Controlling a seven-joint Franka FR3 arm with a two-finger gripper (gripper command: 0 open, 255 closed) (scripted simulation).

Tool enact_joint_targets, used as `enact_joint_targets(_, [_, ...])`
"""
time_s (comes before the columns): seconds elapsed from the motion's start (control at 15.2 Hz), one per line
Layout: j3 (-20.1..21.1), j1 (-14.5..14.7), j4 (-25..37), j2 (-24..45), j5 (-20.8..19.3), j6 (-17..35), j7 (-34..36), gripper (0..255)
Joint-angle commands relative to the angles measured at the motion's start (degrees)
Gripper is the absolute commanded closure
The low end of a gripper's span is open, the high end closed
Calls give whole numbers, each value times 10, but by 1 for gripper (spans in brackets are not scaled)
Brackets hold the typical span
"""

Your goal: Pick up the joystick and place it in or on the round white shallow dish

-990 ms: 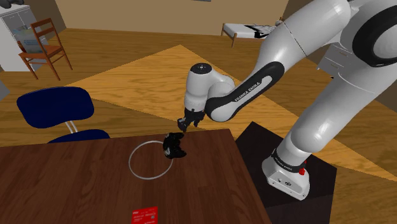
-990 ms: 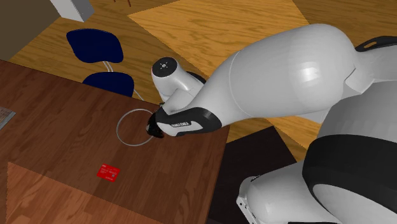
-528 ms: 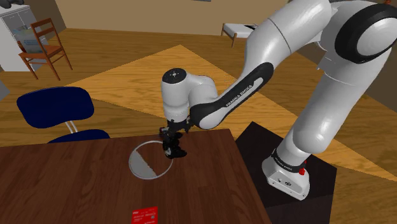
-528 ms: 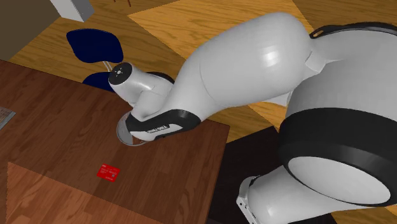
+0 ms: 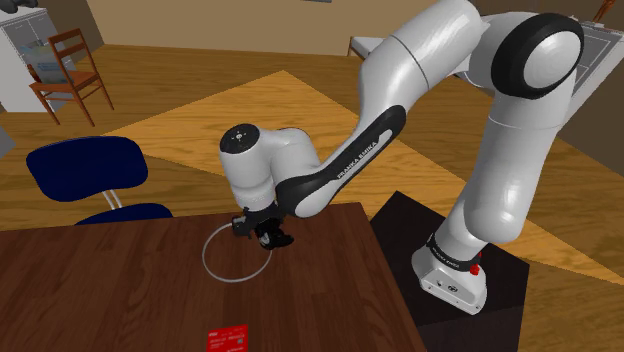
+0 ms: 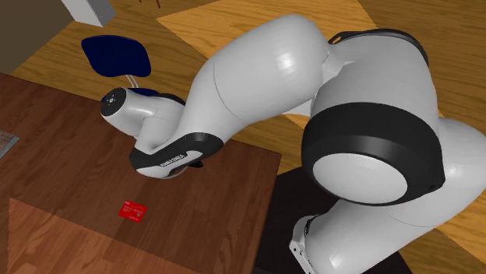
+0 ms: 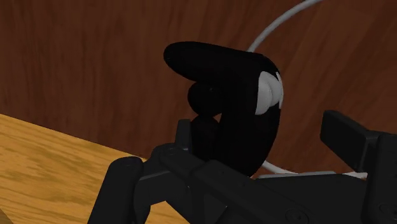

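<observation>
Gripper (image 5: 257, 228) has its fingers (image 7: 347, 135) apart around the joystick (image 5: 273, 238)
Joystick is sitting at the white dish (image 5: 205, 258) rim; the arm (image 6: 234, 86) is hiding both in the second exterior view, a red card (image 6: 132, 210) lying nearby

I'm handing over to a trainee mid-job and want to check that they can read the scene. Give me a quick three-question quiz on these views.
1. True or false: the red card lies inside the round dish.
2. The joystick is mostly: A white, B black, C blue.
3. In the shoulder view, what seat stands beyond the table's far edge?
Key: 1 false, it lies on the table apart from the dish; 2 B; 3 the blue chair.
</observation>
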Motion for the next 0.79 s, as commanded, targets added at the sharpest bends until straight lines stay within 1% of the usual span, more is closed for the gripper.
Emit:
enact_joint_targets(0.0, [-6,3,-2,13,-13,11,9,0])
enact_joint_targets(0.2, [-13,5,-7,27,-28,25,18,0])
enact_joint_targets(0.66, [-13,5,-7,27,-28,25,18,0])
enact_joint_targets(0.73, [-13,5,-7,27,-28,25,18,255])
